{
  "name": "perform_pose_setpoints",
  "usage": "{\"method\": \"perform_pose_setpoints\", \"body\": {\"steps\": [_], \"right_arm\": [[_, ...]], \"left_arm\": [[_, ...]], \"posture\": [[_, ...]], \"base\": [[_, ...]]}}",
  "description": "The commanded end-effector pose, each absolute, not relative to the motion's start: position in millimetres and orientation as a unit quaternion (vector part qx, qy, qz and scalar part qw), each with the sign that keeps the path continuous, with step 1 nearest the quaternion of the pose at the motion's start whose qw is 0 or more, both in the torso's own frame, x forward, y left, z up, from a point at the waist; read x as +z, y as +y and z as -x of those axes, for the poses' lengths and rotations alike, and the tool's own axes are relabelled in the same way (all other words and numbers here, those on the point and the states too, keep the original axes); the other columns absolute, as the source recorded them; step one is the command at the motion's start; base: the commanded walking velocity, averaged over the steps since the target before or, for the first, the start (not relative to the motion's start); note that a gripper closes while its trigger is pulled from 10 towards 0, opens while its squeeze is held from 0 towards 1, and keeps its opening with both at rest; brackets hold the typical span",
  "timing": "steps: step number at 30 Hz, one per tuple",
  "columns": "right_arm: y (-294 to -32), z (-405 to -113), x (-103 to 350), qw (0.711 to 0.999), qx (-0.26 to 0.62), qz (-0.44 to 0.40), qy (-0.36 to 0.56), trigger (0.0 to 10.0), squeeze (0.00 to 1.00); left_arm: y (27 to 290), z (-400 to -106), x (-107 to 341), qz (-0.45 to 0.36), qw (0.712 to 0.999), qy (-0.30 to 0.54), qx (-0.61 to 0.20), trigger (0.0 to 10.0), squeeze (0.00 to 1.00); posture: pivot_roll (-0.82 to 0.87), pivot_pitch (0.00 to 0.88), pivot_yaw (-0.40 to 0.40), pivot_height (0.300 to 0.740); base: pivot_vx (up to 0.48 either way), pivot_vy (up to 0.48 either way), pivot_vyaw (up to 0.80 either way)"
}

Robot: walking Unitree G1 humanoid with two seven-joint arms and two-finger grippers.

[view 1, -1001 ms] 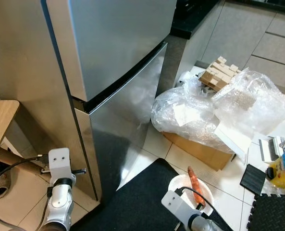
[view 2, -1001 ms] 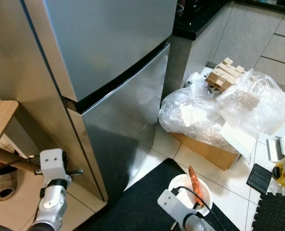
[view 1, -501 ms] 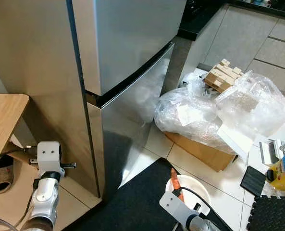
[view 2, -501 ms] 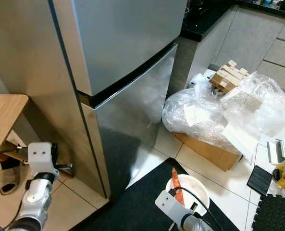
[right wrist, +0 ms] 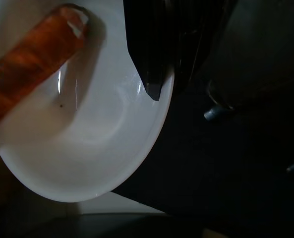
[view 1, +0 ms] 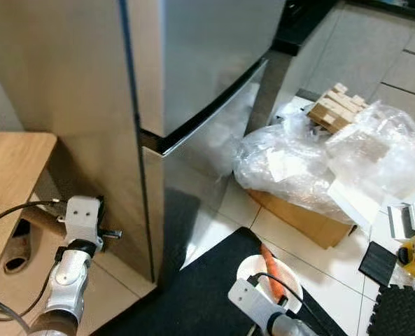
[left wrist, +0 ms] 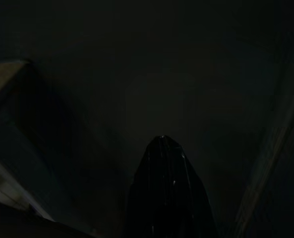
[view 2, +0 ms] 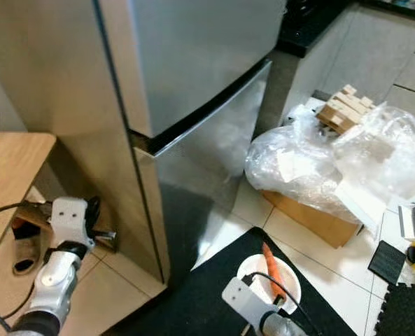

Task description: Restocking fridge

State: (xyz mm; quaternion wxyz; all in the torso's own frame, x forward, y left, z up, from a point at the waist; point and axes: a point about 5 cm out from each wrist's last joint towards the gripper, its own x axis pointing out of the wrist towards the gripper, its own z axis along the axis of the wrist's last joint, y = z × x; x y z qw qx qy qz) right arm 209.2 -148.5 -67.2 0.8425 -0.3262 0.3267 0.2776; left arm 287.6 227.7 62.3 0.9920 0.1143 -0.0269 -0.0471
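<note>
Steel fridge [view 1: 193,63] ahead, both doors closed, wooden table [view 1: 11,161] at its left. Right gripper [right wrist: 159,74] low at the robot's right, its 2 fingers pinched onto the rim of a white bowl [right wrist: 87,148], held above the black mat [view 1: 193,294]. A carrot [view 2: 272,269] lies slanted inside the bowl. Left gripper [left wrist: 166,193] hangs low beside the fridge's side wall; wrist view very dark, finger spread cannot be told. Bubble wrap [view 1: 319,161] heaped over a cardboard box [view 1: 298,220] to the right.
</note>
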Motion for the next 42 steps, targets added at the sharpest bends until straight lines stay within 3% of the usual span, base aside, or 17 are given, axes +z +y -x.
{"method": "perform_pose_setpoints", "body": {"steps": [1, 9, 10, 11, 24, 26, 27, 28, 29, 30, 35, 42], "right_arm": [[-153.8, -208.5, -67.5, 0.843, 0.27, 0.327, 0.33, 10.0, 0.0], [-155.9, -206.8, -68.3, 0.843, 0.268, 0.327, 0.333, 10.0, 0.0], [-156.4, -206.8, -68.3, 0.843, 0.267, 0.327, 0.334, 10.0, 0.0], [-156.9, -207.0, -68.2, 0.843, 0.266, 0.327, 0.334, 10.0, 0.0], [-158.2, -209.0, -66.9, 0.845, 0.264, 0.328, 0.331, 10.0, 0.0], [-158.2, -209.4, -66.6, 0.845, 0.264, 0.328, 0.331, 10.0, 0.0], [-158.4, -210.0, -66.3, 0.845, 0.263, 0.329, 0.33, 10.0, 0.0], [-158.5, -210.8, -65.7, 0.845, 0.263, 0.329, 0.329, 10.0, 0.0], [-158.5, -210.8, -65.7, 0.845, 0.263, 0.329, 0.329, 10.0, 0.0], [-158.5, -211.1, -65.6, 0.845, 0.264, 0.33, 0.328, 10.0, 0.0], [-158.6, -211.7, -65.1, 0.845, 0.264, 0.331, 0.326, 10.0, 0.0], [-163.1, -212.3, -64.3, 0.844, 0.264, 0.336, 0.325, 10.0, 0.0]], "left_arm": [[214.1, -290.0, 61.3, -0.128, 0.987, -0.019, -0.098, 10.0, 0.0], [187.8, -292.4, 59.1, -0.073, 0.977, 0.001, -0.199, 10.0, 0.0], [182.9, -292.4, 58.8, -0.067, 0.974, 0.003, -0.216, 9.4, 0.0], [181.7, -294.5, 58.8, -0.074, 0.974, 0.004, -0.213, 0.0, 0.0], [196.2, -308.7, 67.6, -0.107, 0.984, 0.002, -0.142, 0.0, 0.0], [196.6, -310.2, 69.0, -0.103, 0.985, 0.0, -0.135, 0.6, 0.0], [196.1, -312.6, 71.5, -0.096, 0.987, -0.004, -0.13, 4.4, 0.0], [195.8, -316.2, 74.6, -0.095, 0.988, -0.007, -0.121, 6.3, 0.0], [195.8, -316.2, 74.6, -0.095, 0.988, -0.007, -0.121, 6.3, 0.0], [196.3, -317.6, 75.5, -0.1, 0.988, -0.007, -0.117, 10.0, 0.0], [201.3, -323.9, 79.6, -0.101, 0.991, -0.006, -0.089, 10.0, 0.0], [188.7, -329.2, 81.7, -0.083, 0.989, -0.006, -0.124, 10.0, 0.0]], "posture": [[-0.05, 0.094, -0.073, 0.74], [-0.05, 0.098, -0.071, 0.74], [-0.05, 0.1, -0.07, 0.74], [-0.05, 0.1, -0.069, 0.74], [-0.06, 0.1, -0.073, 0.74], [-0.06, 0.1, -0.072, 0.74], [-0.06, 0.101, -0.072, 0.74], [-0.07, 0.101, -0.072, 0.74], [-0.07, 0.101, -0.072, 0.74], [-0.07, 0.102, -0.07, 0.74], [-0.07, 0.102, -0.07, 0.74], [-0.08, 0.1, -0.076, 0.74]], "base": [[0.0, 0.0, 0.0], [0.0, 0.0, 0.0], [0.0, 0.0, 0.0], [0.0, 0.0, 0.0], [0.0, 0.0, 0.0], [0.0, 0.0, 0.0], [0.0, 0.0, 0.0], [0.0, 0.0, 0.0], [0.0, 0.0, 0.0], [0.0, 0.0, 0.0], [0.0, 0.0, 0.0], [0.0, 0.0, 0.0]]}}
